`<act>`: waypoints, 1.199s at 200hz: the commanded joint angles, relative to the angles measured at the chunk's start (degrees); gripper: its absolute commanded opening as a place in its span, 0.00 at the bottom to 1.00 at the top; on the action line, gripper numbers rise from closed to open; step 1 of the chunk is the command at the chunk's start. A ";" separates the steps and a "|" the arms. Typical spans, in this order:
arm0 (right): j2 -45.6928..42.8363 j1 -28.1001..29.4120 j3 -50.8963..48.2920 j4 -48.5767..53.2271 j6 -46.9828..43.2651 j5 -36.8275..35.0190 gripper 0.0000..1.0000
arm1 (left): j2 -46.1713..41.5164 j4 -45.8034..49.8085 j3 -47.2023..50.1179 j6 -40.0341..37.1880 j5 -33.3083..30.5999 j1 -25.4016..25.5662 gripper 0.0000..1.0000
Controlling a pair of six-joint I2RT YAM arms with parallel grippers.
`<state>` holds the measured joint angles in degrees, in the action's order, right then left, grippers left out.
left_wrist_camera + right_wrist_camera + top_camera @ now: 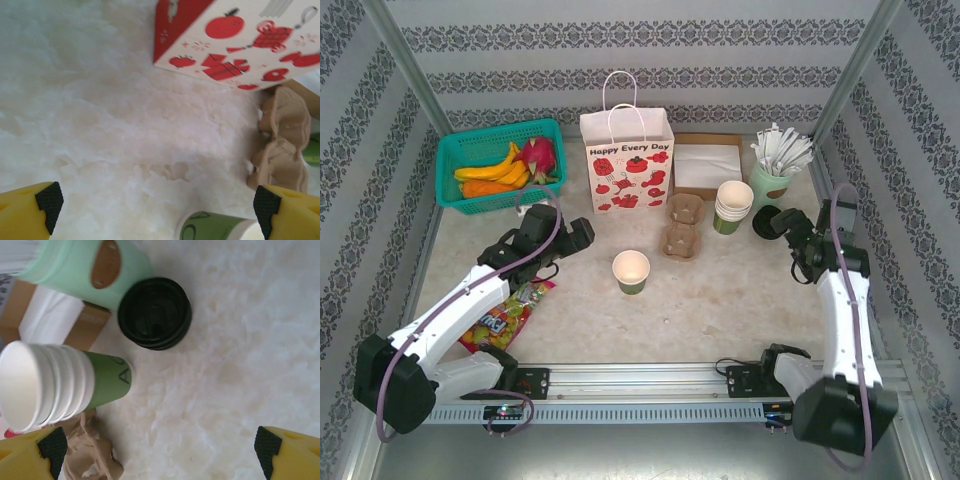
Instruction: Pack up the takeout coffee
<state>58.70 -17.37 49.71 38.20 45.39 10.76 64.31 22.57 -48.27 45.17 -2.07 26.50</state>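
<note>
Hovering near the paper bag (pixel 627 165), the left gripper (pixel 157 200) is spread wide and empty. The takeout coffee cup (pixel 631 271) stands lidless mid-table. Farther right, the right gripper (pixel 160 445), equally wide and empty, hangs beside the black lids (pixel 155 313).

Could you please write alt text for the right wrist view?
A stack of black lids sits on the pale table beside a mint-green cup, with a stack of green paper cups nearby. The open right end effector hovers above, its yellow fingers at the bottom corners.
</note>
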 commanded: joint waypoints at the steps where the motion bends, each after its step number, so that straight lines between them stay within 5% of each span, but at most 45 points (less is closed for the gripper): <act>1: 5.40 -5.16 -1.68 -5.56 4.60 12.34 0.98 | 0.17 -6.99 -1.15 -5.28 9.93 -0.70 1.00; 46: 18.70 -7.97 -1.66 -13.29 15.30 17.04 0.97 | 0.89 -11.23 -1.13 -7.29 21.35 -0.66 1.00; 83: 28.85 -7.42 2.48 -18.15 20.09 18.52 0.91 | 1.09 -8.16 -0.86 -7.50 19.26 -0.66 0.99; 101: 32.46 -7.40 4.07 -19.57 21.60 17.73 0.75 | 1.11 -7.12 -0.68 -7.47 17.96 -0.64 1.00; 134: 36.66 -7.10 5.00 -22.33 23.72 17.03 0.70 | 1.19 -6.66 -0.45 -7.37 16.06 -0.65 1.00; 240: 39.89 -6.84 5.06 -26.36 22.74 17.45 0.38 | 2.28 -6.04 -0.64 -6.85 14.21 -0.62 1.00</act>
<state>98.74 -24.60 54.02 12.80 68.69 27.64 66.06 15.20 -48.29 39.16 13.17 26.50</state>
